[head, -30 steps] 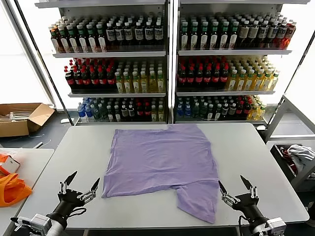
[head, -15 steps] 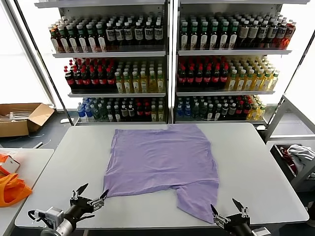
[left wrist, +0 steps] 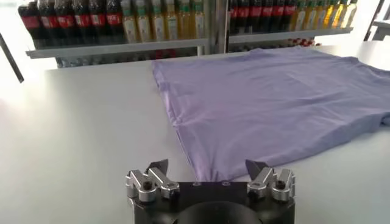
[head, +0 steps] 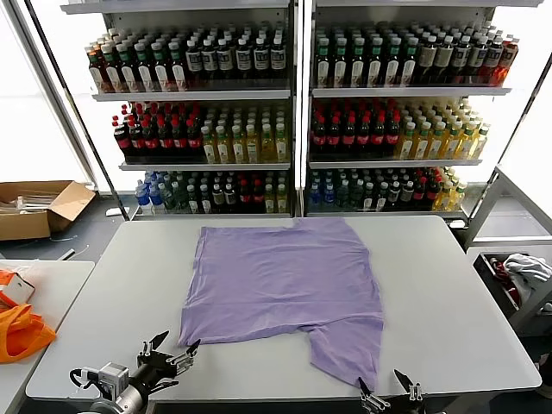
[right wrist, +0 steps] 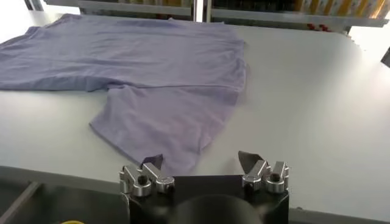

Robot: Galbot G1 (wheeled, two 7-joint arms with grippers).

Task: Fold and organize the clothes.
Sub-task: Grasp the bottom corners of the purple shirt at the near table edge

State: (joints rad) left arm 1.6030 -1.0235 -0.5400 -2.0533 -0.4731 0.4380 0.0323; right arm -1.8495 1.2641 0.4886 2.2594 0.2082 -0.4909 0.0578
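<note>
Head view: we see the T-shirt (head: 280, 293) flat on the desk (head: 448, 293). Left pincer (head: 171, 354) and right pincer (head: 385, 392) both spread at the near edge, holding nothing

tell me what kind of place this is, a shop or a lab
Probably a mock shop or test room, not a real store: drink-bottle shelves line the back, yet a grey table holds a lavender T-shirt, with a cardboard box on the floor.

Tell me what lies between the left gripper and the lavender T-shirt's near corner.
Nothing but bare table. In the left wrist view the left gripper sits just short of the T-shirt, its corner lying between the open fingertips.
</note>
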